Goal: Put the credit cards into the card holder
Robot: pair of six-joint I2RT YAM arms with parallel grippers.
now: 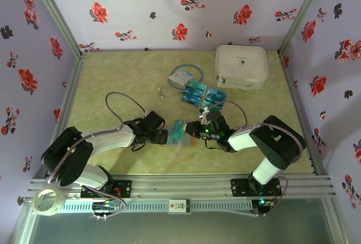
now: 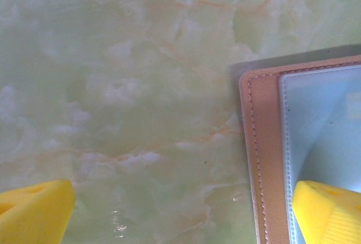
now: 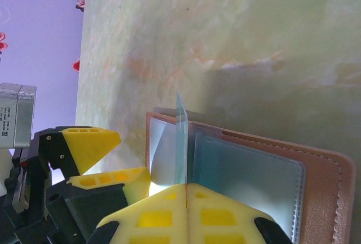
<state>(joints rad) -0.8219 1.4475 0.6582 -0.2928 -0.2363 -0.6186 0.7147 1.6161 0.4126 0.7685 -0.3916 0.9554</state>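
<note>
Arms: two, left arm (image 1: 107,139) and right arm (image 1: 256,136).
card holder (image 3: 327,170): one, lower centre of top view.
credit cards (image 1: 193,92): two loose groups mid-table (image 1: 113,80), second group (image 1: 215,97) just right of first. Number per group unreadable.
One more credit card (image 3: 181,142), on edge at card holder.
white case (image 1: 241,66): one, upper right.
pale blue packet (image 1: 180,77): one.
tape roll (image 1: 48,201): one, lower left.

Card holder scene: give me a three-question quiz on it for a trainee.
1. True or false: the left fingers are shut.
2. The right fingers pinch: A a card, B a coin, C a key?
3. Fill in: the card holder lies ____ on the table, its clear sleeves showing.
Key: 1 false; 2 A; 3 open.
</note>
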